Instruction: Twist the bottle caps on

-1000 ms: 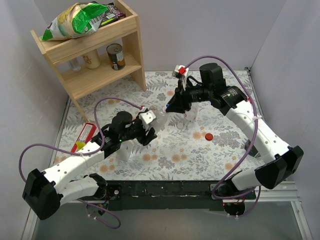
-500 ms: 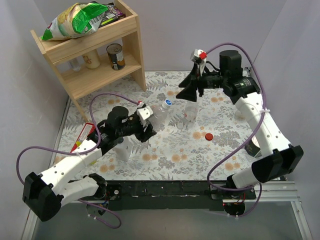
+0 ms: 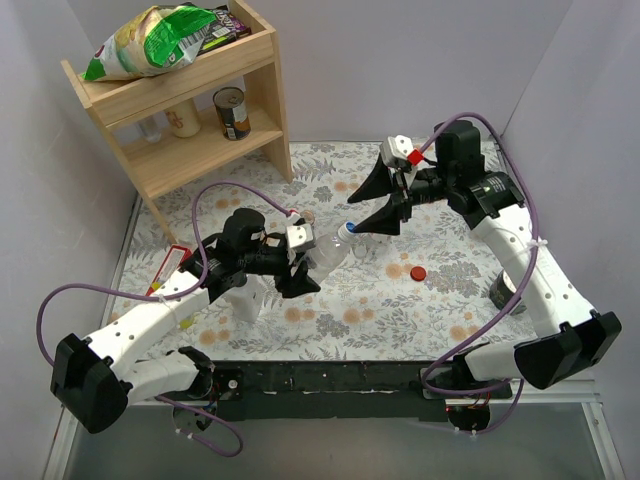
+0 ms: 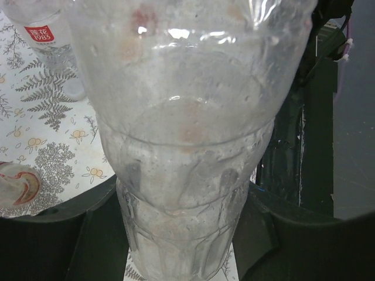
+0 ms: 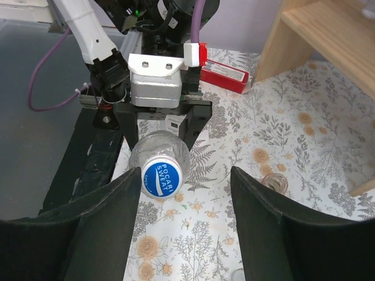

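Two grippers are brought close together over the middle of the flower-patterned table (image 3: 330, 320). The left gripper (image 3: 303, 266) is clamped on the lower body of a clear bottle (image 3: 326, 250), which is held off the table and tilted, with its neck pointed toward the right arm. In the left wrist view this bottle is seen pinched between the two dark fingers (image 4: 58, 240).

A blue cap (image 3: 345, 230) with white lettering is seated on the neck of the held bottle. How far it is threaded on cannot be told. The right gripper (image 3: 372, 204) is held with its jaws apart, and nothing is gripped between them. In the right wrist view the blue cap is framed between the spread fingers, nearer the one on the left of that view. Whether that finger is touching it cannot be told.

A red cap (image 3: 418, 272) is left lying flat on the table, to the right of the held bottle and apart from both grippers. A small clear round piece is seen on the table beside the right gripper. A second bottle (image 4: 44, 35), with a red-and-white label, is seen on the table in the left wrist view.

A wooden shelf (image 3: 190, 150) is placed at the far left corner, with a can (image 3: 232, 112) on its lower board and a snack bag (image 3: 155, 40) on top.
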